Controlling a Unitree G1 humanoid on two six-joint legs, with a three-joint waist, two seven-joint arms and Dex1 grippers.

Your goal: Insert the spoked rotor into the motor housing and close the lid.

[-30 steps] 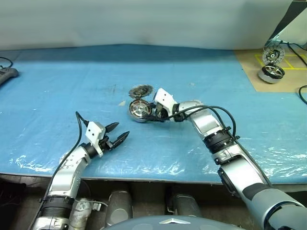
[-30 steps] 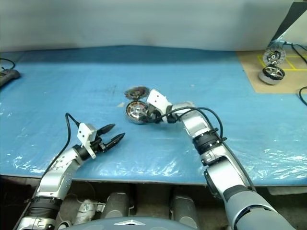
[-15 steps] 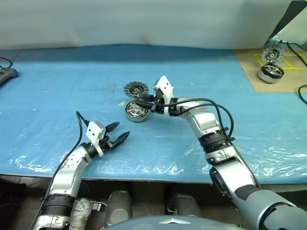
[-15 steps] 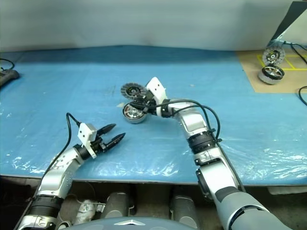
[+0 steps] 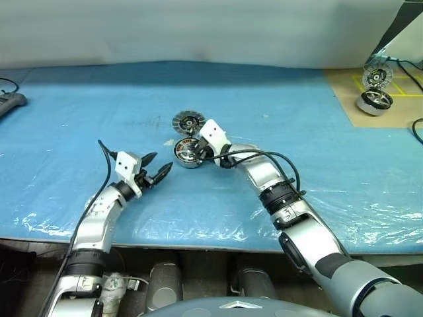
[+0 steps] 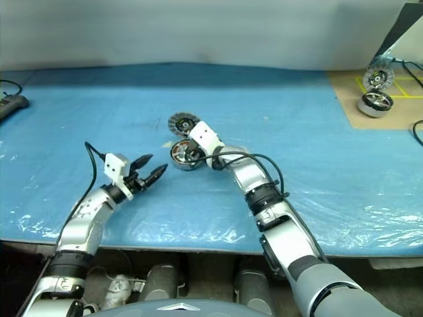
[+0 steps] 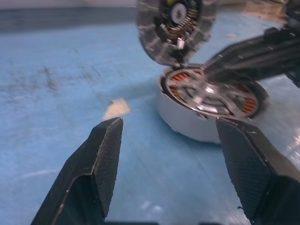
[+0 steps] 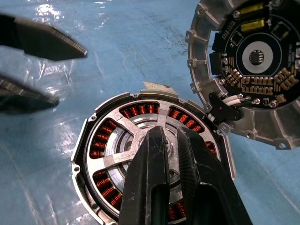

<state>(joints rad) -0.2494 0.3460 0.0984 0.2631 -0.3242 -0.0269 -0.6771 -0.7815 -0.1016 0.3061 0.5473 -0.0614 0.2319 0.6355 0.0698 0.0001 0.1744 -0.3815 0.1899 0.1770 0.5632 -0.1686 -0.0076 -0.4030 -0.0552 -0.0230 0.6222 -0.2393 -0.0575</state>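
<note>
My left claw (image 5: pixel 153 173) has crept forward toward the drum, fingers still spread wide and holding nothing. Just beyond it on the blue table (image 5: pixel 79 119) sits the motor housing (image 8: pixel 150 164), with the spoked rotor (image 8: pixel 140 143) already lying inside over the copper windings. My right claw (image 8: pixel 176 147) has just snapped together and now presses down at the rotor's hub. The lid (image 8: pixel 255 65) stands tilted, touching the housing's far edge. I judge seating nearly done; closing comes next.
</note>
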